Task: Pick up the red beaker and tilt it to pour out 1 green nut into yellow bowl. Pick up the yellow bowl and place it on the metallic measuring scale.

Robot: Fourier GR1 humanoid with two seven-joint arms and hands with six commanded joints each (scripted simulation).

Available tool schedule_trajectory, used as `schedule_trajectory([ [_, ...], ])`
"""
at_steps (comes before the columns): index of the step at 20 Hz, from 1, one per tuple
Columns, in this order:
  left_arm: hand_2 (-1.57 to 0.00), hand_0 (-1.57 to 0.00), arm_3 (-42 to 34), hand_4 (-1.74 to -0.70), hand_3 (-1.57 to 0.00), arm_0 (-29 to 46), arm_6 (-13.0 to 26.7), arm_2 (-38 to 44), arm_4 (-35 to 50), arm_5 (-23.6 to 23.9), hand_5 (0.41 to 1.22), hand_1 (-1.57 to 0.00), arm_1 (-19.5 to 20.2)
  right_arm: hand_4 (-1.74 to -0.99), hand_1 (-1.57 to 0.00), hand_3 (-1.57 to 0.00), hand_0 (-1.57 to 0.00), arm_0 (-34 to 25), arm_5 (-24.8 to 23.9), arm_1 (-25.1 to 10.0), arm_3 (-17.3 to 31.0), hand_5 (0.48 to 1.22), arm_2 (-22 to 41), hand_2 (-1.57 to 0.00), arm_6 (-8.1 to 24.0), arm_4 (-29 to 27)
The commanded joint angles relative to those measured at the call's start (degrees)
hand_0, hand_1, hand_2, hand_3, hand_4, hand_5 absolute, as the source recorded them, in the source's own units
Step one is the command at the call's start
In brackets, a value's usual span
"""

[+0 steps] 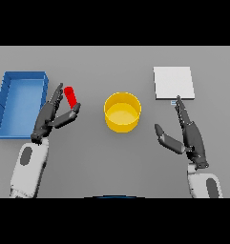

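The left hand (52,114) had released fingers beside the beaker (70,96), thumb just under it; the right hand (189,136) was released near the scale (173,82).

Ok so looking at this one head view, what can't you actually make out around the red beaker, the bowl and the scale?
- Red beaker, head view: its lower part sits behind the left robot hand, so whether the fingers grip it cannot be told.
- Green nut: none visible; the beaker's inside does not show.
- Yellow bowl: looks empty, though something tiny could be missed.
- Scale: its display, near the right robot hand fingertips, is too small to read.
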Motion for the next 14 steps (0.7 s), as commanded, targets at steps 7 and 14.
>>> schedule_trajectory([
  [7, 0.00, 0.00, 8.6, -1.20, 0.00, -7.5, -0.7, 0.6, -2.3, 1.7, 0.663, 0.00, -0.3, -1.231, 0.00, 0.00, 0.00, 1.2, -0.4, 0.5, -0.3, 0.633, 0.1, 0.00, -0.3, 0.1],
  [14, 0.00, 0.00, 17.6, -1.25, 0.00, -12.8, -5.6, 2.9, -1.9, 3.5, 0.695, 0.00, -1.9, -1.245, 0.00, 0.00, 0.00, 0.4, -1.3, 0.8, 0.2, 0.642, -0.4, 0.00, 0.9, 0.3],
])
